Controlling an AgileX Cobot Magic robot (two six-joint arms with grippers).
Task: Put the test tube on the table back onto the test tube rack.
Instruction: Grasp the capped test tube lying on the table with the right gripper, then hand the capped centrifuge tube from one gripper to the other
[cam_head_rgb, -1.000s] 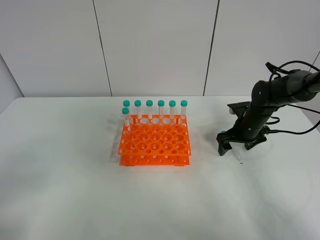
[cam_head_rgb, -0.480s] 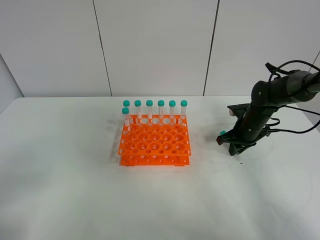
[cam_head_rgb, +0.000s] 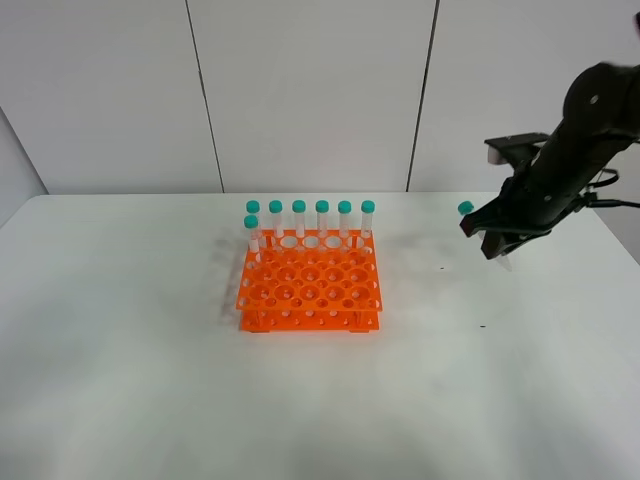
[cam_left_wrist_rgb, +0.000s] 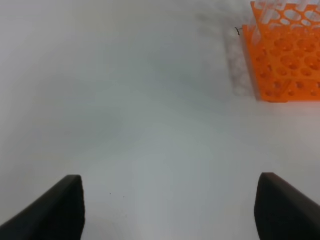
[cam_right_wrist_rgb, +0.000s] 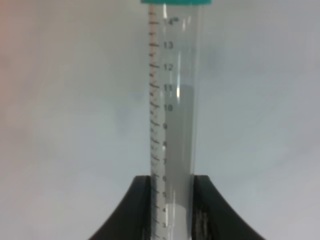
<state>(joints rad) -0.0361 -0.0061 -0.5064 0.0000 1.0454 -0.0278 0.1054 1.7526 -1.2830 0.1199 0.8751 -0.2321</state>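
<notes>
My right gripper (cam_head_rgb: 494, 240) is shut on the test tube (cam_head_rgb: 484, 234) and holds it tilted in the air above the table (cam_head_rgb: 150, 380), to the right of the orange test tube rack (cam_head_rgb: 310, 285). Its teal cap (cam_head_rgb: 465, 208) points toward the rack. In the right wrist view the tube (cam_right_wrist_rgb: 174, 100) stands between the black fingers (cam_right_wrist_rgb: 137, 210), graduations showing. Several identical tubes (cam_head_rgb: 310, 220) stand along the rack's back edge. My left gripper (cam_left_wrist_rgb: 170, 210) is open and empty over bare table; the rack's corner (cam_left_wrist_rgb: 285, 55) shows beyond it. The left arm is out of the exterior view.
A small dark speck (cam_head_rgb: 482, 325) lies on the table under the right arm. White wall panels stand behind the table. The rack's front rows of holes (cam_head_rgb: 310, 300) hold no tubes.
The right gripper closed on the tube lying on the table, then rose with it and moved back and to the right. The rack has not moved.
</notes>
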